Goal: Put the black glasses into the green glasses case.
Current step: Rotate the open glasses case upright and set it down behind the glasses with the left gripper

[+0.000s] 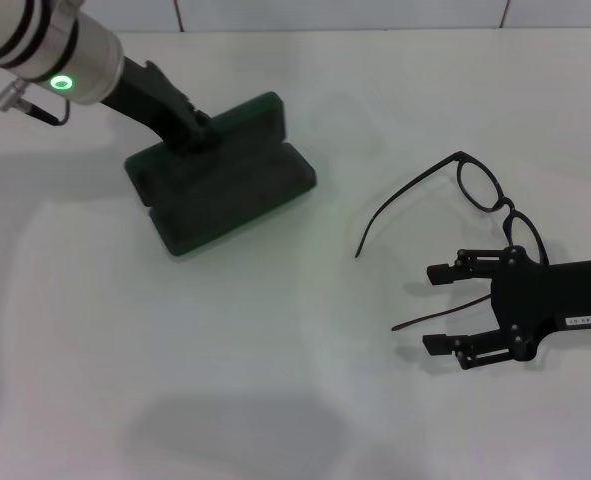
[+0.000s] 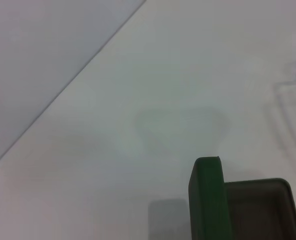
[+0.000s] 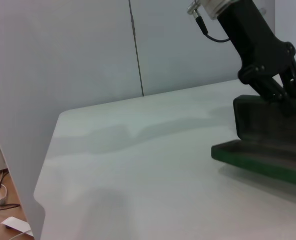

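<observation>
- White and bare, the table (image 1: 275, 350) filled the scene below a pale wall.
- Right tool (image 1: 437, 308) hovered with fingers apart over one temple arm of the thin black-framed glasses (image 1: 485, 190), which lay unfolded well apart from the case.
- Left tool (image 1: 197, 128) sat at the rear edge of the open dark green felt-like hinged glasses case (image 1: 225, 185); its fingers were closed on that edge.
- Judged step: moving the case with the left tool; next, let go of it.
- Part of one temple arm hid beneath the right tool.
</observation>
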### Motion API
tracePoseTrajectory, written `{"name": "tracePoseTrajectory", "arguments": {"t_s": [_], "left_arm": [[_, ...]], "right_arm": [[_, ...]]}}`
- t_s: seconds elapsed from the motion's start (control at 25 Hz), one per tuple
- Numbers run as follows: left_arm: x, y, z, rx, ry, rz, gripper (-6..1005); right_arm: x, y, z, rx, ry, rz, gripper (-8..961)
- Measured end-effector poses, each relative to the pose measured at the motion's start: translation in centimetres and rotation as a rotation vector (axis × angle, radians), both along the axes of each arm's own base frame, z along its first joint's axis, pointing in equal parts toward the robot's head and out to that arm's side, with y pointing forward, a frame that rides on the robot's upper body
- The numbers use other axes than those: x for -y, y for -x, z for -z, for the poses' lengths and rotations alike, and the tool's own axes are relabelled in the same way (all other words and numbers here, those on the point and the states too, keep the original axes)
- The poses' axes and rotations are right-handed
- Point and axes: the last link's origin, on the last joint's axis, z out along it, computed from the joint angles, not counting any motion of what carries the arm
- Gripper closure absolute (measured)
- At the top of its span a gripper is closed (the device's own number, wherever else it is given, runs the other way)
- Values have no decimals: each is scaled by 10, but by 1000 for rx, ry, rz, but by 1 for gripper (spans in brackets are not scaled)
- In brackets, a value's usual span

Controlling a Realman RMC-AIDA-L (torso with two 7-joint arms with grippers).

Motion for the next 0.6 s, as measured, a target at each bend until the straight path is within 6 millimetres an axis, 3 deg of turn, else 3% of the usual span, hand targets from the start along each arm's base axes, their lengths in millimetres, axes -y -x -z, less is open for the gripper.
{"name": "tracePoseTrajectory", "arguments": {"t_s": [0.24, 0.6], "left_arm": [[12, -12, 11, -33, 68, 191, 794], [19, -30, 36, -113, 140, 314, 794]], "right_arm": [[1, -1, 0, -1, 0, 3, 130], [3, -1, 1, -6, 3, 2, 130]]}}
